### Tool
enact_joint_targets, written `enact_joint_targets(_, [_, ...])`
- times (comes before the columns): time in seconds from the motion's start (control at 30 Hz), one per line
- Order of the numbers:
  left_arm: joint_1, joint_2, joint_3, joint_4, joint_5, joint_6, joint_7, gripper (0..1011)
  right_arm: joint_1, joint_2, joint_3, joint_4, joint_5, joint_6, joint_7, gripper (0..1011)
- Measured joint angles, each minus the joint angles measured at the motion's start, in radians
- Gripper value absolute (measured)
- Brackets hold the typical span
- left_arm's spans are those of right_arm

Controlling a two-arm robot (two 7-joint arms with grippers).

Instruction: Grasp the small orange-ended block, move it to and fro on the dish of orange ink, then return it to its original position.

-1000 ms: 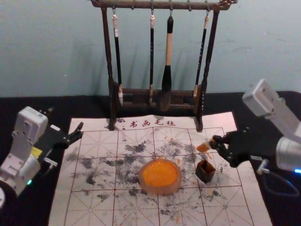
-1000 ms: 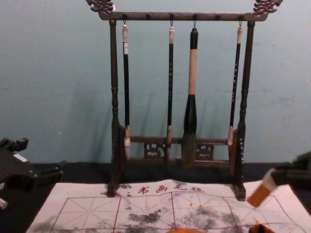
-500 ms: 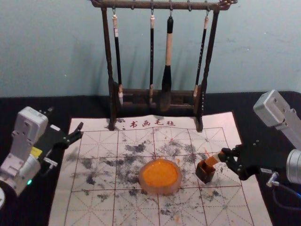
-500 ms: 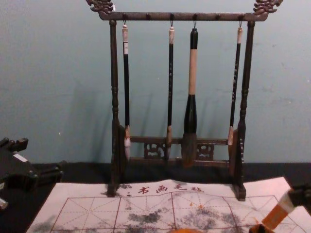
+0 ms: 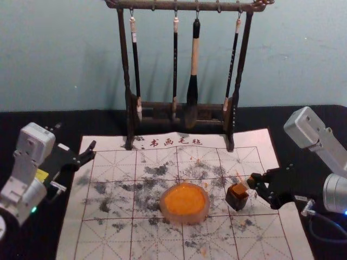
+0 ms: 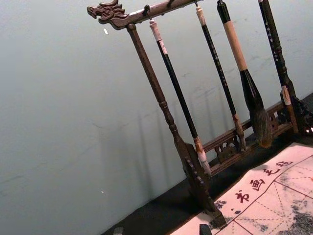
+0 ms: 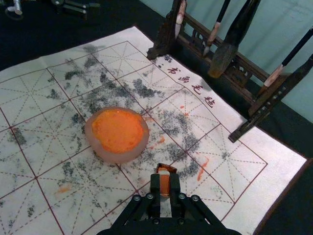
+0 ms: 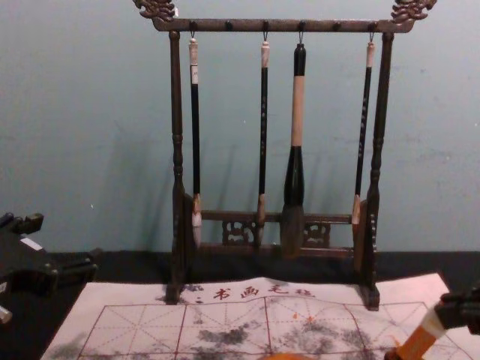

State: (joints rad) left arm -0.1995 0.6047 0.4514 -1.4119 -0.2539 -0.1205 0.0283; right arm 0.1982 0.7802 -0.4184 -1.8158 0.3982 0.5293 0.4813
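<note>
Orange end down, the block (image 5: 240, 188), pinched in the right end effector (image 5: 254, 181), has swung back from beyond the dark box (image 5: 236, 201) to its mouth, at three o'clock from the ink dish (image 5: 185, 218), so its return seems nearly done, while the left end effector (image 5: 92, 150) idles wide at ten.

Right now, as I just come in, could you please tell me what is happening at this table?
The robot's right gripper holds the small orange-ended block at a tilt, with its orange end at the opening of the small dark box. Beside the box is the round dish of orange ink. The left gripper is idle and open, near the far left corner of the mat.
</note>
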Motion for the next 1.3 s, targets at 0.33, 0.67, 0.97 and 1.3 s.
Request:
enact_joint_targets(0.33, [0.000,0.000,0.000,0.000,0.000,0.000,0.000,1010,-0.004,0.001,0.001,0.006,-0.004,0.002,-0.003,30])
enact_joint_targets(0.67, [0.000,0.000,0.000,0.000,0.000,0.000,0.000,1010,0.000,-0.010,-0.010,0.022,-0.013,0.001,0.001,30])
enact_joint_targets(0.97, [0.000,0.000,0.000,0.000,0.000,0.000,0.000,1010,0.019,-0.030,-0.033,0.050,-0.035,0.002,0.007,30])
enact_joint_targets(1.3, [0.000,0.000,0.000,0.000,0.000,0.000,0.000,1010,0.036,-0.048,-0.055,0.074,-0.060,0.005,0.013,30])
